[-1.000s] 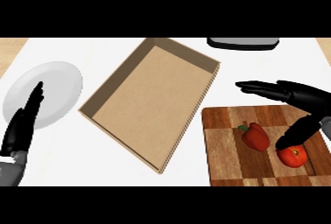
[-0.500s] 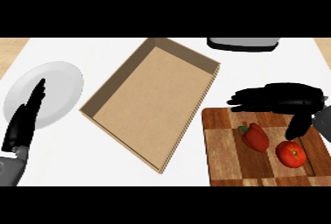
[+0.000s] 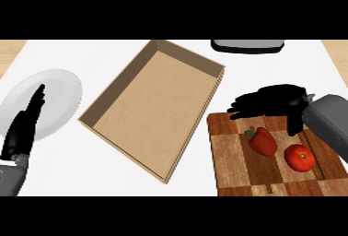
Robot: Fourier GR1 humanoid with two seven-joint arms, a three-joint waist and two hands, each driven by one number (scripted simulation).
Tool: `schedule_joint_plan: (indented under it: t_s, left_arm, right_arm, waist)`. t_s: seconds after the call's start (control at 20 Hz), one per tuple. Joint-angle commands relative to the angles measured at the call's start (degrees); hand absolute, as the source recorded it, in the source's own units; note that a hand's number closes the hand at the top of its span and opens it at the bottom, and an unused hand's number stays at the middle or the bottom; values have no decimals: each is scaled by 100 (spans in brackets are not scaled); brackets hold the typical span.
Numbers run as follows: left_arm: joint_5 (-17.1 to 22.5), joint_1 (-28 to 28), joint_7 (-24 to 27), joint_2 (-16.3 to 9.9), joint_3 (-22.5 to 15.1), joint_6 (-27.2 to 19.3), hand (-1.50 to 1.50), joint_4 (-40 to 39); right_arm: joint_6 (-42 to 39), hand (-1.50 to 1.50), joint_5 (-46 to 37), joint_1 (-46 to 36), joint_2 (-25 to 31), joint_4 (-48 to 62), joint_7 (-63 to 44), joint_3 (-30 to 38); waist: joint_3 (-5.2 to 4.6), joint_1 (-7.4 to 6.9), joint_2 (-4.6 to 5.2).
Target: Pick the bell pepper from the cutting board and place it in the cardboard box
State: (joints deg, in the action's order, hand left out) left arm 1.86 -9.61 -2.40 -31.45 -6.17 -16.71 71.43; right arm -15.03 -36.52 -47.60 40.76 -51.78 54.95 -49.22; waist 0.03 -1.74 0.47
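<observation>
Pepper (image 3: 263, 141) lies on the board (image 3: 234, 170), beside a tomato (image 3: 299, 157); not yet grasped. Right hand (image 3: 272, 103) hangs over the board's far edge, just above the pepper, fingers stretched out to the left, holding nothing, likely poised for a top grasp. Box (image 3: 153, 108) sits open just left of the board, a short carry. Left hand (image 3: 24, 126) rests open, straight-fingered, over the plate (image 3: 58, 90), out of the way.

right robot hand (image 3: 275, 103) hides cutting board's (image 3: 234, 159) top edge.

red bell pepper (image 3: 263, 141), checkered wooden cutting board (image 3: 234, 170)
</observation>
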Motion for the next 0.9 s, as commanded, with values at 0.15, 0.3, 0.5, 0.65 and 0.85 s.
schedule_joint_plan:
  t_s: [0.15,0.3,0.5,0.65,0.85]
  left_arm:
    - [-82,164,-31,22,157,78,0,145]
    - [-47,181,207,18,342,251,0,-105]
    - [-77,181,163,-25,474,239,0,-86]
    - [-183,43,-249,100,320,117,0,209]
    - [-321,334,-167,164,257,61,0,365]
  right_arm:
    - [-112,-150,-454,-402,-592,1034,957,21]
    - [48,-150,-635,-5,-644,618,576,-6]
    - [-334,-150,-485,-140,-644,483,759,55]
    - [-430,-150,-335,-216,-608,538,1052,3]
    - [-365,-150,-256,23,-226,151,1264,-82]
  waist:
    - [0,33,-18]
    - [-5,141,-41]
    - [-6,148,-47]
    - [-3,133,-38]
    - [-3,141,-60]
